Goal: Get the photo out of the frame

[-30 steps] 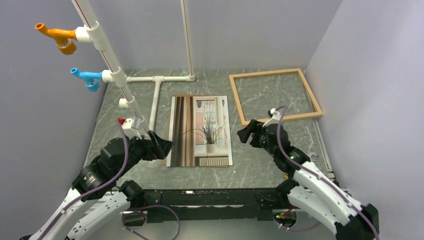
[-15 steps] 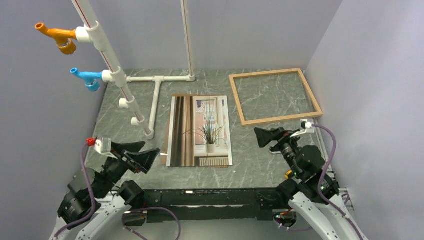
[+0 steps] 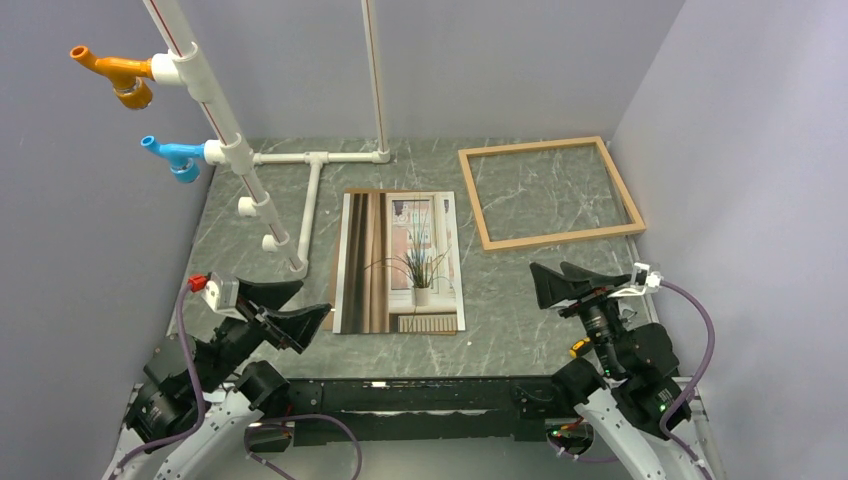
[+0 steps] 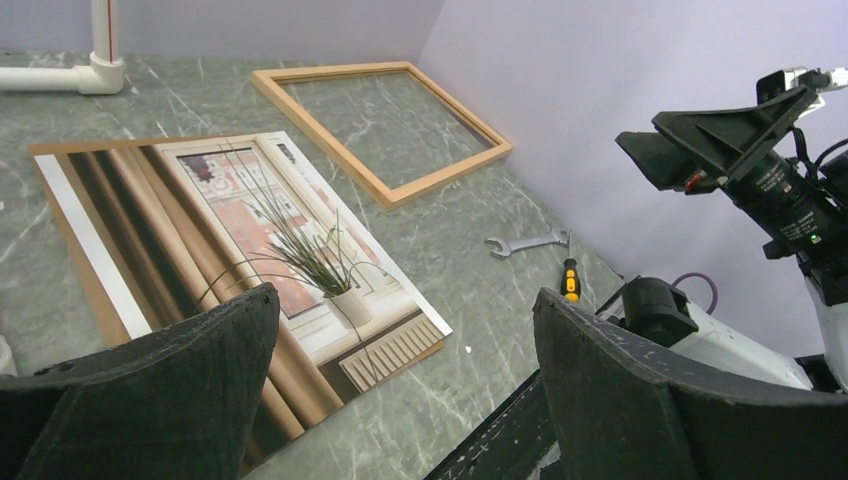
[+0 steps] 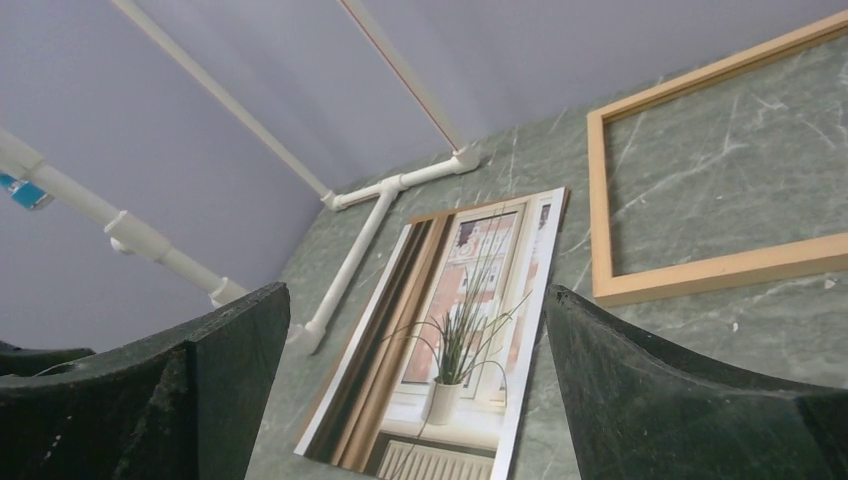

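Compared with a second ago, both of my arms have risen higher above the table. My left claw [image 3: 312, 298] had been at the near left edge of the photo [image 3: 400, 262]. It now hangs off that corner, raised above the tabletop, jaws spread wide and holding nothing. My right claw [image 3: 548, 267] had been by the near left corner of the frame [image 3: 530, 146]. It now sits well short of the frame, also wide apart and empty. Neither the photo nor the frame has moved.

The photo lies flat and face up in the middle of the table, outside the frame and not touching it. It is a tall print: brown curtains down its left side, a window at the right, and a spiky green plant in a small white pot at the sill. A thin brown strip shows along its far and left edges.

The frame is a thin light-wood rectangle lying flat at the far right, with green marble showing through its opening.
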Controlling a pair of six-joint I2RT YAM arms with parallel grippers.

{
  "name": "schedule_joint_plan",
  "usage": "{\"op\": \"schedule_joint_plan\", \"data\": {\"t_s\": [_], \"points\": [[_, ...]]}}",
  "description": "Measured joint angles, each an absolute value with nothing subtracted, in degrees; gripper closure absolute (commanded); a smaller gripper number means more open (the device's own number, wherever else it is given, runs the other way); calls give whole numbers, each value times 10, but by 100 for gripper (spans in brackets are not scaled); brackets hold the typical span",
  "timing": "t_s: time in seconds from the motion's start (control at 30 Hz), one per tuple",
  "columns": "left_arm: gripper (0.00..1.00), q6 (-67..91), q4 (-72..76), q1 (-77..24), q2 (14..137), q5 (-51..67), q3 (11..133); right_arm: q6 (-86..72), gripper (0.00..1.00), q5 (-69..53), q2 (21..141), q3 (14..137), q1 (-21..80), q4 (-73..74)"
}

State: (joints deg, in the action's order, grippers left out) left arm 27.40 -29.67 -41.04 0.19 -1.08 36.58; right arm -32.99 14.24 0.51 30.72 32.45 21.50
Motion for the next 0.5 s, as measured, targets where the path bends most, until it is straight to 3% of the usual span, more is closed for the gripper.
{"op": "schedule_joint_plan", "data": {"t_s": [0.5], "points": [[1,266,-294,-410,2,2,366,-337,0,202,5,337,324,266]]}}
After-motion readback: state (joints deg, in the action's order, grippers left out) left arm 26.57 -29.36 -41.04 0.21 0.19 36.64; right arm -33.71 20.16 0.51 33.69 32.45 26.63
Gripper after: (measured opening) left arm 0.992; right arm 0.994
